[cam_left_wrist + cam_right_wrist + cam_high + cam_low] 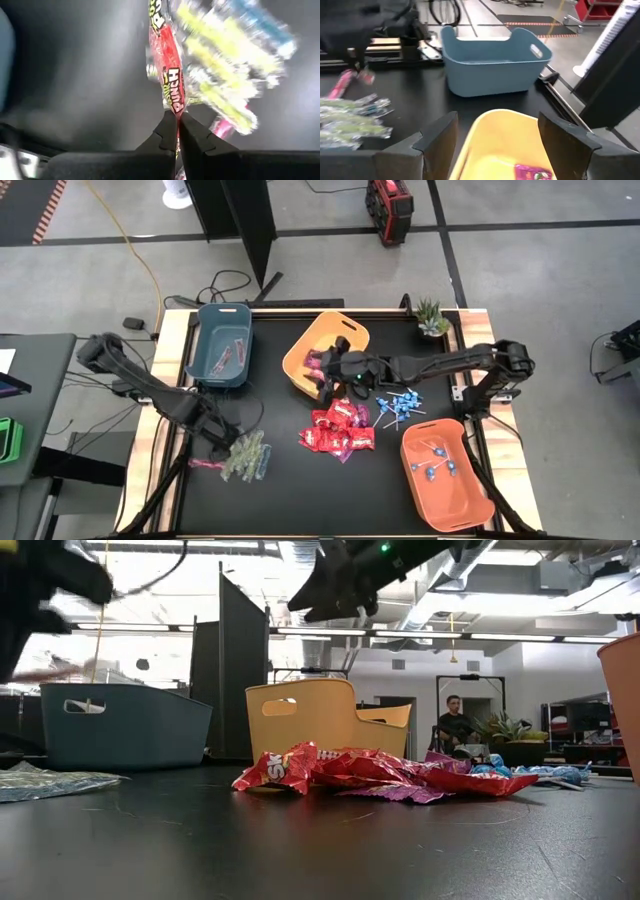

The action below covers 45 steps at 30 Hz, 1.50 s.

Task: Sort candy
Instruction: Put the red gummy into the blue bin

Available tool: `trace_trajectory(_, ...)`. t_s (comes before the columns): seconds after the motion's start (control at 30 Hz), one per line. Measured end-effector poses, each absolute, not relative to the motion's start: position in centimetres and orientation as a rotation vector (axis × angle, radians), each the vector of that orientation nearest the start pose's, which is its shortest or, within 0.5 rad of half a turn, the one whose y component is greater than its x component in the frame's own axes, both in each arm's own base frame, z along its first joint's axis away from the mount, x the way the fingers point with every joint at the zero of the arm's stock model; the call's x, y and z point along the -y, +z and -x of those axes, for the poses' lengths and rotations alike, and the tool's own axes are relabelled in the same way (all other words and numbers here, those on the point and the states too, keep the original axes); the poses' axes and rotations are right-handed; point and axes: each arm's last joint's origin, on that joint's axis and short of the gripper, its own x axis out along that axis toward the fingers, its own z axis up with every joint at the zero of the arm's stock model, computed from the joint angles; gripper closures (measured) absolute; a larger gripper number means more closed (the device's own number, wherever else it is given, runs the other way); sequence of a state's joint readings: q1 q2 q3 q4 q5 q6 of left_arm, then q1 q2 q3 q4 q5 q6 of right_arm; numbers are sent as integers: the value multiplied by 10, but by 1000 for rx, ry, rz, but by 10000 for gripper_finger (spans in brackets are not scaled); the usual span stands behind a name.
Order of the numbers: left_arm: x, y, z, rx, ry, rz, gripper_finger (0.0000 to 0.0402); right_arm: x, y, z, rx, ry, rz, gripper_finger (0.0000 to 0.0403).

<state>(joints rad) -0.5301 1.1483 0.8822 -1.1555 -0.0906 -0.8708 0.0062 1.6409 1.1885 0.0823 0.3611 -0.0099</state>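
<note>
Your left hand sits low at the front-left of the black counter, fingers pinched together on a thin clear stick packet w/ red-pink "Punch" print, right at the edge of the pile of clear green-pink stick packets. Your right hand hangs over the yellow plastic bin at counter centre, fingers spread wide apart, nothing betw. them; a magenta square packet lies inside that bin. Heap of shiny red/magenta square packets lies mid-counter just in front of the yellow bin, w/ blue-wrapped lollipops on white sticks just beside it on the right. More lollipops lie in the orange plastic bin at front-right. The blue plastic bin at back-left holds a few pink stick packets.
</note>
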Motion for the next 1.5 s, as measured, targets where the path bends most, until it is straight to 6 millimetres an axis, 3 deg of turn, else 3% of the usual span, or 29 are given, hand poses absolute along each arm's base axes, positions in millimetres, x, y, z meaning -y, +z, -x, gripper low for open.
trace_trajectory(0.3, 87, 323, -143, -907, -316, 3, 401, -12, 276, -372, -411, -285, 145, 112)
trace_trajectory(0.4, 84, 339, -136, -740, -475, -56, 401, -14, 274, -371, -433, -279, 146, 112)
trace_trajectory(0.5, 80, 347, -129, -659, -515, -78, 401, -14, 272, -370, -451, -279, 148, 112)
trace_trajectory(0.6, 72, 351, -127, -615, -315, -44, 401, -15, 271, -370, -462, -278, 143, 112)
trace_trajectory(0.73, 53, 350, -126, -550, 175, 67, 401, -15, 271, -370, -465, -281, 133, 112)
trace_trajectory(0.97, 22, 328, -115, -620, 728, 205, 401, -16, 271, -370, -460, -284, 109, 112)
trace_trajectory(1.13, 3, 313, -108, -719, 944, 213, 401, -20, 271, -369, -457, -273, 104, 112)
trace_trajectory(1.33, -11, 299, -109, -782, 1057, 181, 400, -25, 273, -370, -435, -265, 102, 112)
trace_trajectory(1.5, -18, 285, -108, -832, 1113, 165, 344, -26, 273, -370, -431, -263, 102, 112)
